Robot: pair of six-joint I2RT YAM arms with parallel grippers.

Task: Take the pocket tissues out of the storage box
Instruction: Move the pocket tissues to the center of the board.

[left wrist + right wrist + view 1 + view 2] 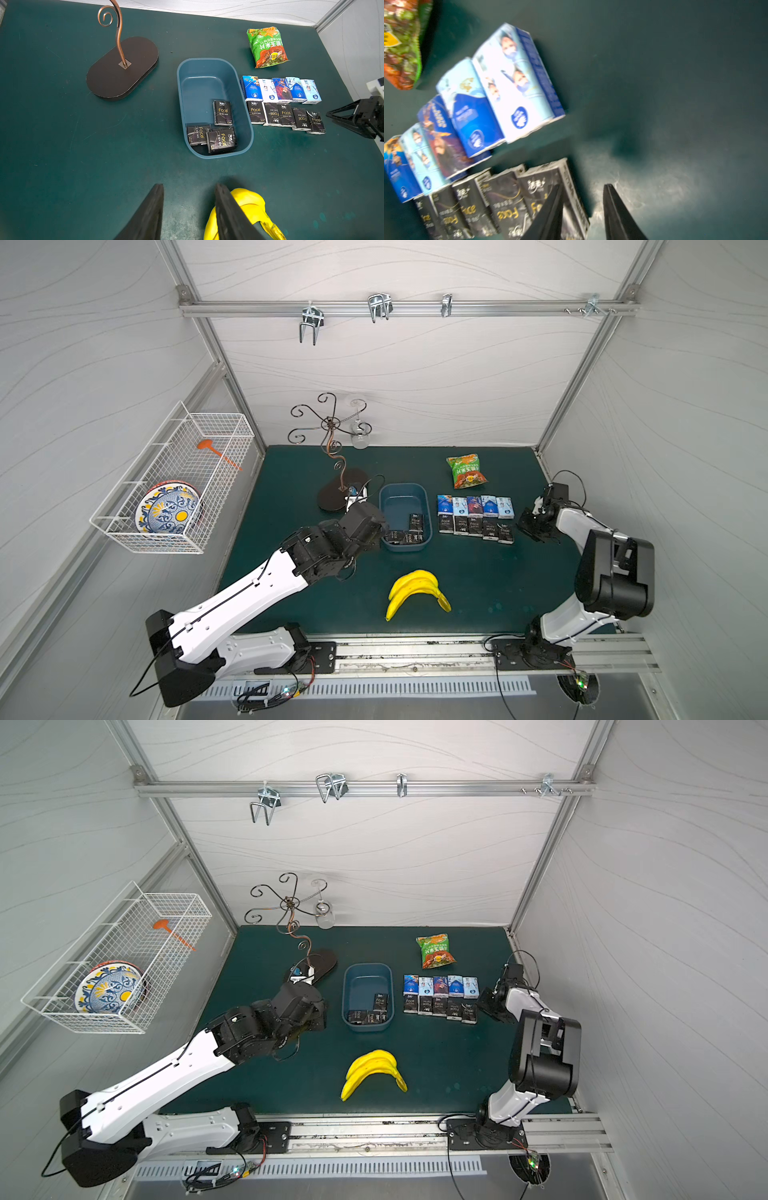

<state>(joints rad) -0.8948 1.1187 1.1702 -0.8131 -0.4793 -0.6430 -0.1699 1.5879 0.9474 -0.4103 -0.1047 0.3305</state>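
— Where does the shallow blue-grey plastic storage box stand?
— Near the middle of the dark green worktop, its long sides running from front edge to far edge.
— And the small soft pocket tissues?
— At least three black ones with pale lettering lie inside the box, crowded at its front end. Ten lie on the worktop between the box and the right edge: a row of five blue-and-white packs, and close along its front side a row of five black packs.
— The left gripper?
— It hangs over the worktop on the box's left side, jaws a little apart, nothing between them.
— The right gripper?
— Just beside the right end of the black row, jaws narrowly parted and empty. Whether a finger touches the end pack cannot be told.
— What else lies there?
— A green-orange snack bag toward the far edge, a bunch of yellow bananas toward the front edge, and a copper wire stand on a dark oval base left of the box.
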